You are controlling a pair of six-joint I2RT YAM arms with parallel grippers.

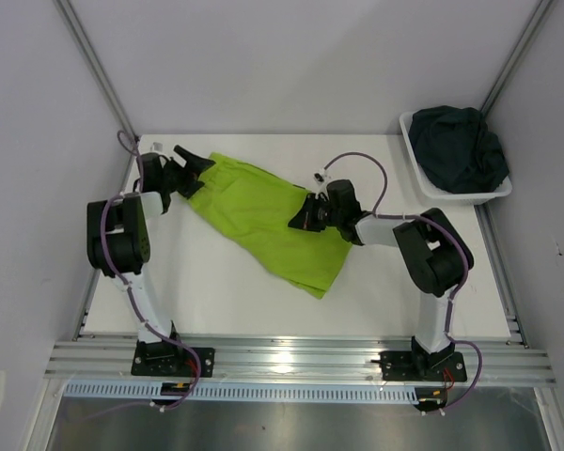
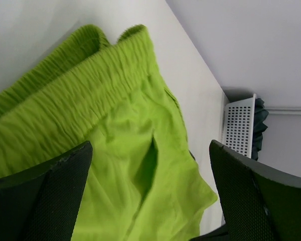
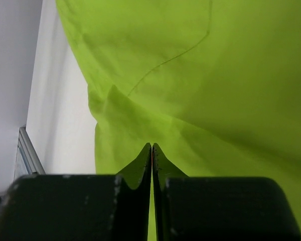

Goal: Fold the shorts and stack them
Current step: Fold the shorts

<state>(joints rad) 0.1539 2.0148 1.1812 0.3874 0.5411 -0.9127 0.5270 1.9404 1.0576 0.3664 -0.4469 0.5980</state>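
No readable text, labels, brands, numbers or signs on anything visible.

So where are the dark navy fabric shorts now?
Top view: the dark navy shorts sit bunched inside the white mesh plastic basket at the far right corner of the table.

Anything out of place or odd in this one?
Nothing looks damaged. The green shorts lie slantwise and rumpled across the table, not yet folded. The dark shorts sit bunched up in the white basket at the far right corner.
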